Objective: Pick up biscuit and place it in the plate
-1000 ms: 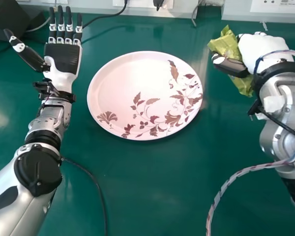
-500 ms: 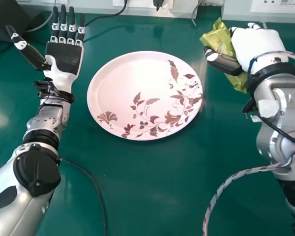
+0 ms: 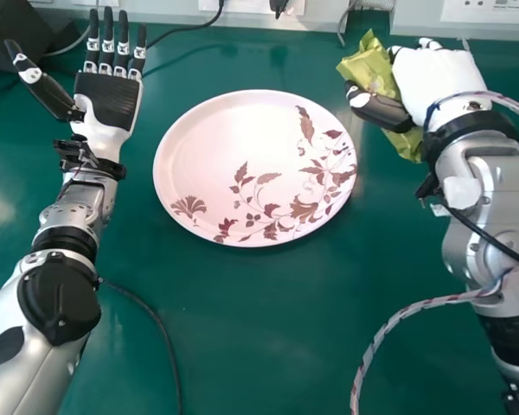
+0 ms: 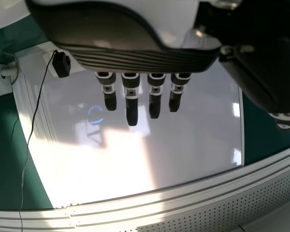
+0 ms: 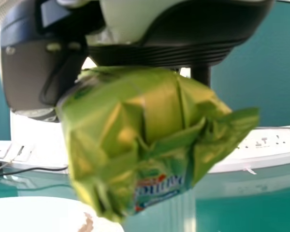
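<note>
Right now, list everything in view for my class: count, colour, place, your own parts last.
Biscuit packet: one, green, in right hand
Plate: one, pink with brown leaves, centre
Table: one, green, under plate
Boxy object: one, black, far left
Cables: several, mostly black, on table
Socket panels: several, white, beyond table
Glossy panel: one, white, beyond left hand
Striped tube: one, white and dark, lower right
Left hand: one, black and white, left of plate
Right hand: one, black and white, right of plate
Arms: two, silver and black, either side
</note>
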### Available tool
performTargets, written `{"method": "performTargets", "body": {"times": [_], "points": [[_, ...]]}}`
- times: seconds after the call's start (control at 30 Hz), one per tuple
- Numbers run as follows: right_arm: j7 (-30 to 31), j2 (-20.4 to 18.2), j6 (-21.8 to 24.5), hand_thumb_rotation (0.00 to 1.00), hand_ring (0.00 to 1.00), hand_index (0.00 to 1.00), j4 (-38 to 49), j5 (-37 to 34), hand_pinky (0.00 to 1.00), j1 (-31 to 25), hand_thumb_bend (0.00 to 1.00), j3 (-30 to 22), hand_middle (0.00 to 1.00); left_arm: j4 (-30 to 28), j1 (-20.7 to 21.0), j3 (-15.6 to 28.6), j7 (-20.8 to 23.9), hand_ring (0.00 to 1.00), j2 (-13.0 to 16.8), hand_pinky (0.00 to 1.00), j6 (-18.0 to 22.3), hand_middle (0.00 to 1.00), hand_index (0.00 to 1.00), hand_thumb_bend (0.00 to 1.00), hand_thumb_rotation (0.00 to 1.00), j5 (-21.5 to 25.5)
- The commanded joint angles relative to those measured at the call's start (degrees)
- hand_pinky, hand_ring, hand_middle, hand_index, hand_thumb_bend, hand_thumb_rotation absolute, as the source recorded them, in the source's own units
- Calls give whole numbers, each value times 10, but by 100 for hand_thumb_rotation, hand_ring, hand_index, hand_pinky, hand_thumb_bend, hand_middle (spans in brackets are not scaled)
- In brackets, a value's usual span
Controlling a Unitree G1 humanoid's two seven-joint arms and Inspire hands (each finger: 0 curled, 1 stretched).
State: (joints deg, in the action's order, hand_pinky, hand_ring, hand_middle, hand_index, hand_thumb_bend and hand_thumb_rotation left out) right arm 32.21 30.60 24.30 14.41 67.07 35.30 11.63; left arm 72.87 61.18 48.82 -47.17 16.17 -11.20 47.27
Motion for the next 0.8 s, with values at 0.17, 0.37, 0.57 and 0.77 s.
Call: {"method": "performTargets", "body": {"times": [0.17, 0.37, 0.57, 0.77], "points": [[-11, -6, -12, 5, 10, 49, -5, -18, 4, 15, 49, -6, 18, 2, -2, -5, 4, 89, 4, 95, 5, 98, 100, 100, 57, -5], [-30, -10, -24, 5, 9, 49, -12, -31, 4, 15, 50, -5, 18, 4, -1, -5, 19, 89, 8, 95, 7, 97, 100, 100, 57, -6], [-48, -12, -36, 5, 9, 49, -20, -45, 4, 14, 50, -4, 17, 3, -1, -8, 27, 89, 6, 96, 15, 97, 100, 100, 57, -9], [-81, -11, -68, 5, 10, 49, -41, -80, 4, 14, 49, -7, 17, 3, -1, -8, 24, 89, 6, 96, 19, 98, 100, 100, 58, -13]]}}
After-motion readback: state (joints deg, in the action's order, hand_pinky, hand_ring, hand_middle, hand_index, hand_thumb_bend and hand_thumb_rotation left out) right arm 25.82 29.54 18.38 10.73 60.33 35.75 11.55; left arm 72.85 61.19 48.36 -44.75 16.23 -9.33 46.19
